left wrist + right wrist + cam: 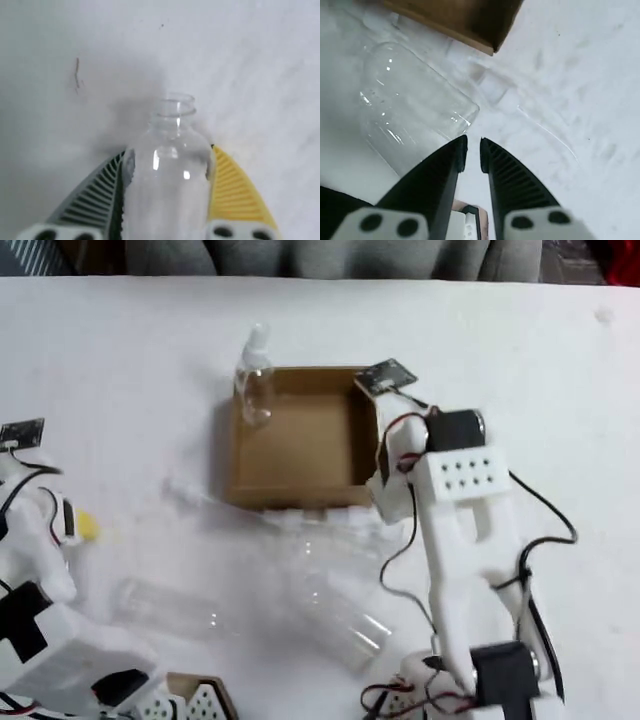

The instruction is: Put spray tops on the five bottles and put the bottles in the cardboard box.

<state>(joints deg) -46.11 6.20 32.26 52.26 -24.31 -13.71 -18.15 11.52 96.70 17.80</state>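
My left gripper (169,152) is shut on a clear bottle (167,185) with a bare open neck, one grey and one yellow finger on its sides. In the high view that arm sits at the left edge, its yellow finger (88,527) showing. The cardboard box (236,455) stands mid-table, and one bottle with a spray top (253,380) is upright in its far left corner. My right gripper (472,146) is shut and empty, low over the table by the box's near right corner (492,47), next to a lying bottle (415,107). A spray top (490,85) lies close by.
Two more clear bottles (165,605) (340,612) lie on the white table in front of the box. A loose spray top with its tube (195,492) lies left of the box front. The right arm (460,540) reaches up the table's right side.
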